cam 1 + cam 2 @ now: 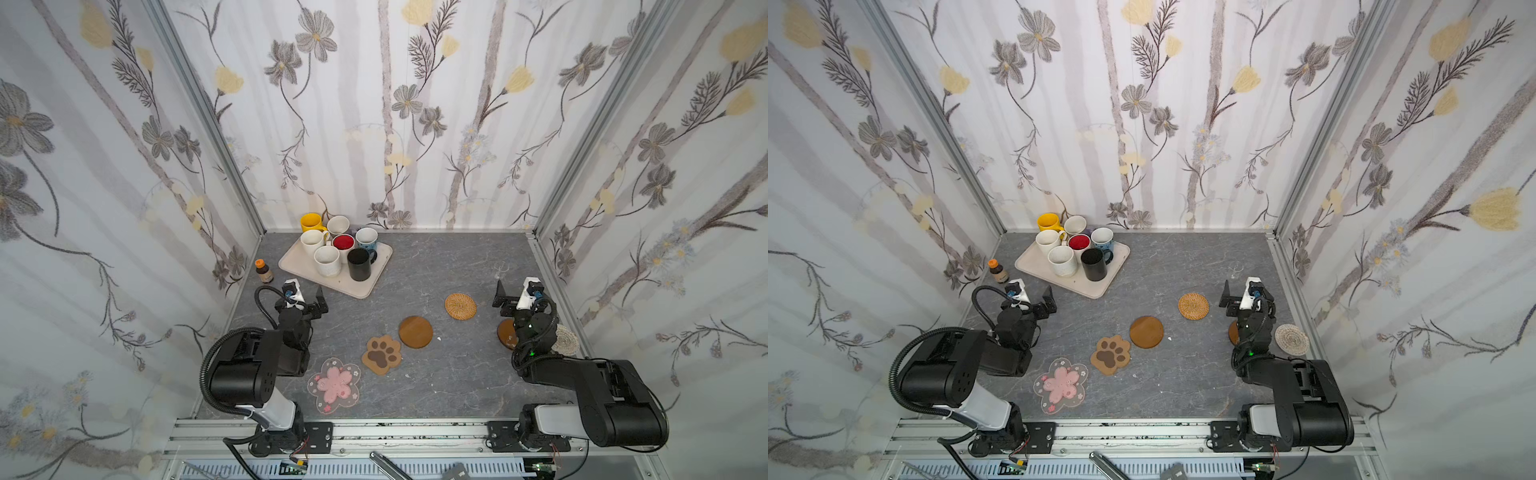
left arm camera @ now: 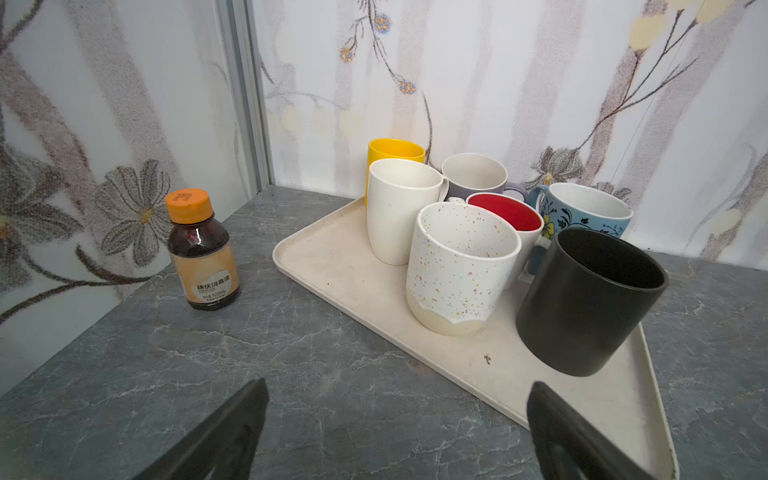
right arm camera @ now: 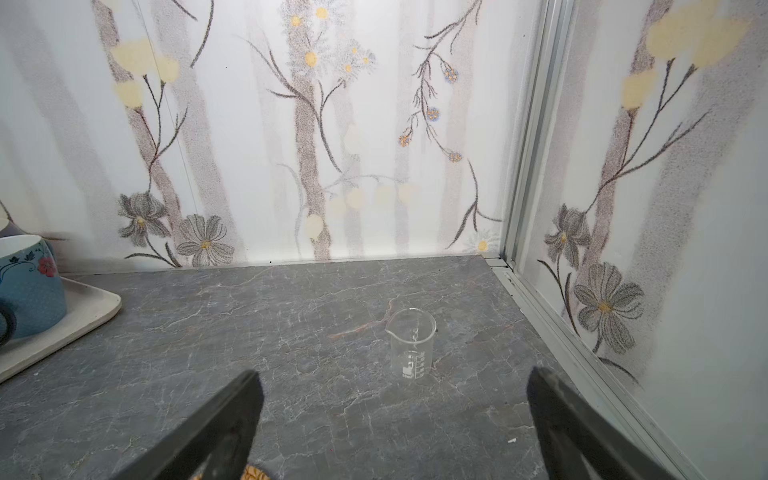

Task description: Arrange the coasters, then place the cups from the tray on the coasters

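Seven cups (image 1: 328,259) crowd the tray (image 1: 353,286), back-left; coasters (image 1: 415,331) lie scattered out front. Left gripper (image 2: 397,384) and right gripper (image 3: 395,372) gape empty. My worry: grabbing the black cup (image 2: 590,299) knocks its tight-packed neighbours over.

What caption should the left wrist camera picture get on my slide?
Seven mugs crowded on a beige tray, an orange-capped bottle beside it, left gripper open.

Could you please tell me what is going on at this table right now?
Nothing is being handled yet. The left gripper and right gripper both hover open and empty. All seven cups stand on the tray at the back left, and the coasters lie scattered across the table, none bearing a cup.
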You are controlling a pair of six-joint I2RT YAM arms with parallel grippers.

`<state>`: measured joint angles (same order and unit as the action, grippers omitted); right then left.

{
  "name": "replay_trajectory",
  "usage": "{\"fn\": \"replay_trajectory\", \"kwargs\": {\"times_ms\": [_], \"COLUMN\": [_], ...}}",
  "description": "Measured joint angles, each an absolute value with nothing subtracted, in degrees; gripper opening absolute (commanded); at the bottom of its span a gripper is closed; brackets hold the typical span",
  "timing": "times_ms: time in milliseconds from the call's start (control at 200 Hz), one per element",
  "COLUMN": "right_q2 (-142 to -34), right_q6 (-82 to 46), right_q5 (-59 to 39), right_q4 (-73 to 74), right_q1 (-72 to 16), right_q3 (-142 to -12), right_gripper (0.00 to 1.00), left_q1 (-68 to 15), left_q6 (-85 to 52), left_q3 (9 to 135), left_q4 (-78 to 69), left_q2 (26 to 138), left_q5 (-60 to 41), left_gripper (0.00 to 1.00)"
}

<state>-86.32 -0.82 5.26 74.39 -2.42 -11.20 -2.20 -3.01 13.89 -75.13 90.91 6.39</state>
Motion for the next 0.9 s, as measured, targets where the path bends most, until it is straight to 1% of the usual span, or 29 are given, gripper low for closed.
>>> {"fn": "replay_trajectory", "kwargs": {"times_ms": [744, 904], "right_q2": [-86.3, -86.4], "right_q6": [-0.8, -1.0], "right_q5": [4.8, 3.3], "right_q4": [74.3, 73.9], "right_q1": [-2.3, -1.1], "right_q3": [-11.3, -11.9], "right_gripper": [1.00, 1.00], "left_q1": [-2.2, -2.2], "left_q6": [-3.0, -3.0], "left_q3": [13.9, 13.9], "left_q4": [-75.1, -75.1], "left_q2": [90.9, 90.9], "left_q5": [6.4, 6.4], "left_gripper": [1.00, 1.00]}}
